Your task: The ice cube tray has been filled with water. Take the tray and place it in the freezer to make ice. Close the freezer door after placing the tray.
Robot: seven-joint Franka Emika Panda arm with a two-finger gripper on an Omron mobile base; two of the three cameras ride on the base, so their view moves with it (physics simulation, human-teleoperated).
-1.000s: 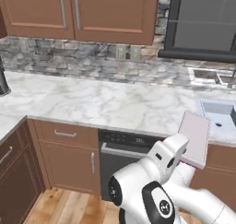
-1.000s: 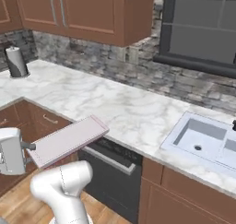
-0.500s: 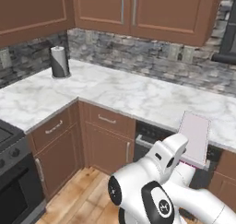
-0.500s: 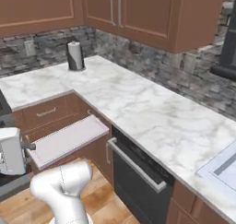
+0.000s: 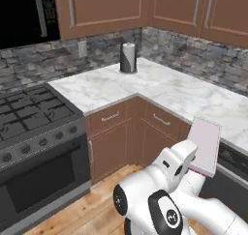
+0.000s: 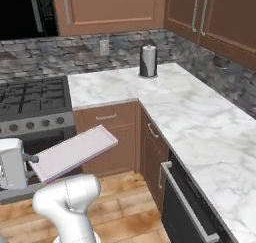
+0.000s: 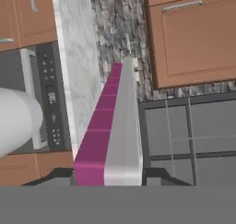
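The gripper (image 6: 31, 163) is clamped tight on one short end of the ice cube tray (image 6: 75, 152), which sticks out in front of the arm above the wooden floor (image 5: 87, 214), clear of the marble counter (image 6: 190, 117) and of the stove (image 5: 29, 118). No fridge stands among what I can see from here; there is the corner of brown cabinets (image 5: 121, 132), a paper towel roll (image 5: 128, 58) on the counter, and the stove to the left. So the step in hand looks like carrying the tray across the kitchen towards the freezer.

To do it well, I'd say the tray wants keeping level. It is held by one end only, and it reads as tipped in the left base view, so any water in it could run out. A slow, even turn of the base would help, with the free end kept away from counter edges and drawer handles.

The tray itself is a flat, thin, pale pink-lilac rectangle, roughly twice as long as wide. In the hand view its edge (image 7: 110, 131) shows a brighter magenta strip beside a grey one. I cannot make out water or separate cells.
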